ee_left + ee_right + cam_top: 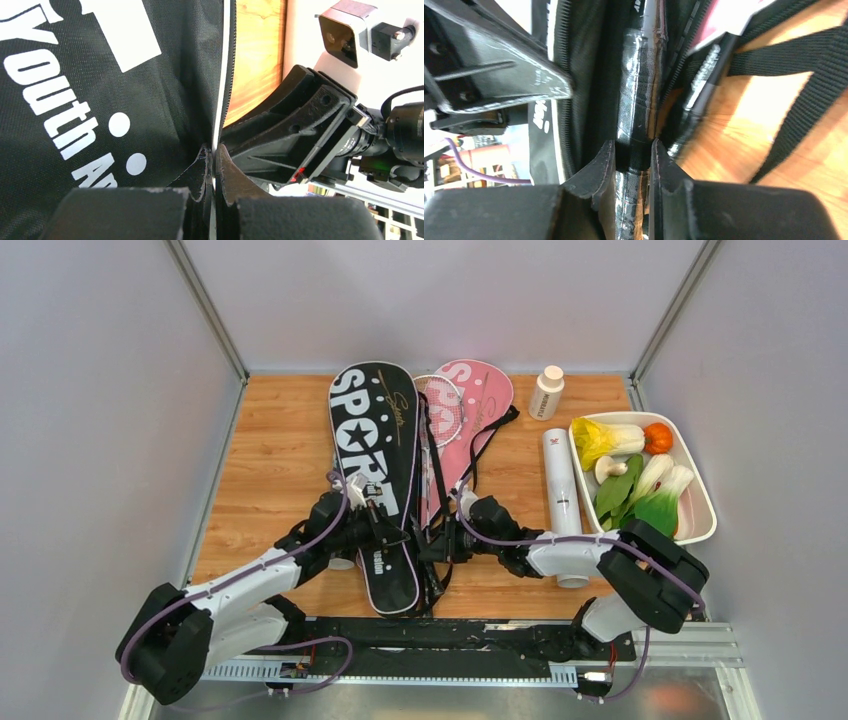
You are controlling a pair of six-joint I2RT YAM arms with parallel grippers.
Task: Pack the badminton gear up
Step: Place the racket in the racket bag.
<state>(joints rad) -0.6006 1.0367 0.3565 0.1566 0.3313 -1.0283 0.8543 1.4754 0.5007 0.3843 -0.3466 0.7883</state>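
Note:
A black "SPORT" bag (368, 465) lies lengthwise mid-table, with a pink bag (478, 392) beside it and a racket head (441, 400) showing on the pink one. My left gripper (214, 152) is shut on the black bag's white-piped zipper edge (222, 75), near the bag's narrow end (385, 530). My right gripper (633, 150) faces it from the right (440, 542), shut on a glossy black wrapped racket handle (638, 95) that runs into the bag's opening. A long white tube (562, 490) lies to the right.
A small white bottle (546, 392) stands at the back right. A white tray (704, 502) of toy vegetables sits along the right wall. Black webbing straps (784, 65) trail over the wood beside the handle. Walls close in the table on three sides.

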